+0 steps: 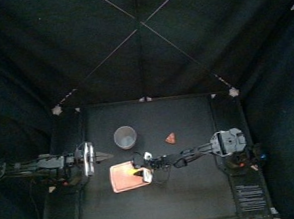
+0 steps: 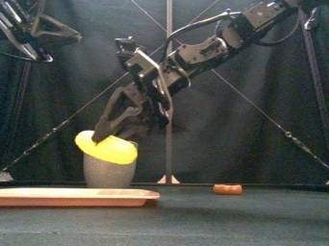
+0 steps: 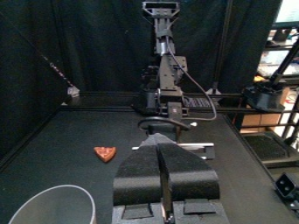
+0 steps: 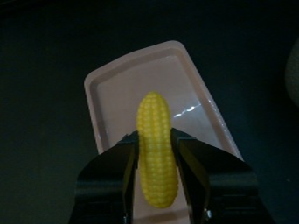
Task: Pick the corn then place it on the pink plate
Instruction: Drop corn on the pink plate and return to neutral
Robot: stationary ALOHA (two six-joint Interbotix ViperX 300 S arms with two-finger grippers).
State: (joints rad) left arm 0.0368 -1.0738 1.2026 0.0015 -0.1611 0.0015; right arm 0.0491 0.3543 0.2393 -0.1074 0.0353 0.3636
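Item 1: corn (image 4: pixel 156 156), one yellow cob. We find it gripped lengthwise in the right gripper (image 2: pixel 125 128), whose jaws are closed on its two sides. It hangs over the pink tray (image 1: pixel 123 181), clear of the tray's floor (the front view shows a plain gap beneath it).

Item 2: pink tray, flat, lying just toward 8 o'clock from the centre of the table (image 1: pixel 189 202) in the top view.

Item 3: grey speckled cup (image 2: pixel 110 171), upright, at 11 o'clock from the centre. It stands behind the tray and apart from it.

Item 4: small orange-red toy (image 1: pixel 173 139), at 1 o'clock from the centre. We log it lying on the table, well apart from the tray.

Item 5: right arm, entering from 3 o'clock and reaching past the middle.

Item 6: left gripper (image 3: pixel 167 188), at the 9 o'clock edge, jaws pressed together.
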